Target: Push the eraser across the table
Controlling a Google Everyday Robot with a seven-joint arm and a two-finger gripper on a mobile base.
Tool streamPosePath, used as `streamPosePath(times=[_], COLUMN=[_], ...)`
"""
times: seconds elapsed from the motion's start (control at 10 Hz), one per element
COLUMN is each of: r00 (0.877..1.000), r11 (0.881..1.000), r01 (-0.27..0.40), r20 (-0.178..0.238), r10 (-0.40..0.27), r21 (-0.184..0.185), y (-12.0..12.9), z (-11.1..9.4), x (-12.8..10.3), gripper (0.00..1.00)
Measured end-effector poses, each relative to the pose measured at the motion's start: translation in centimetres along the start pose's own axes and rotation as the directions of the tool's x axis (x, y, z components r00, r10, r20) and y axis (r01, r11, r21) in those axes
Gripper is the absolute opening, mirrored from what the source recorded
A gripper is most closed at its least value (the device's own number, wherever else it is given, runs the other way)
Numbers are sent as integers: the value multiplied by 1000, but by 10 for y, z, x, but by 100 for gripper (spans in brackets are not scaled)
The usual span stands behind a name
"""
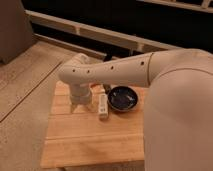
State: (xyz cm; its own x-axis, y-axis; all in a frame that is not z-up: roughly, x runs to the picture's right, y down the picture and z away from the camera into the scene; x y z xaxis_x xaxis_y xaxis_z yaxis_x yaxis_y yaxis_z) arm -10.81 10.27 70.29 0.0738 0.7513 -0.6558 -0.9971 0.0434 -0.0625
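White gripper (81, 106) over pale planked table (90, 142)

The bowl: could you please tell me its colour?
Dark blue bowl, camera view; gripper left of it.

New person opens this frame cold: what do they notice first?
The bulky white arm fills the right side and reaches left, its gripper well above the far left part of the light plank table. Just right of the gripper lies the white oblong eraser, then a dark bowl.
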Motion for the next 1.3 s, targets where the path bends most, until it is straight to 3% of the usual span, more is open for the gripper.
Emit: streamPosePath(times=[0.3, 0.4, 0.6, 0.7, 1.0, 1.2, 1.3], r00=[1000, 1000, 1000, 1000, 1000, 1000, 1000], r11=[1000, 1000, 1000, 999, 989, 982, 982], r01=[0, 0, 2, -2, 4, 13, 15], r20=[0, 1, -2, -12, -30, -23, -18], r10=[0, 0, -2, 2, 0, -8, -12], r21=[0, 0, 5, 33, 147, 187, 190], y=[0, 0, 1, 3, -15, -28, -31], z=[0, 0, 0, 8, 30, 34, 34], x=[0, 0, 0, -6, -40, -67, -73], gripper=[41, 26, 9, 0, 0, 0, 0])
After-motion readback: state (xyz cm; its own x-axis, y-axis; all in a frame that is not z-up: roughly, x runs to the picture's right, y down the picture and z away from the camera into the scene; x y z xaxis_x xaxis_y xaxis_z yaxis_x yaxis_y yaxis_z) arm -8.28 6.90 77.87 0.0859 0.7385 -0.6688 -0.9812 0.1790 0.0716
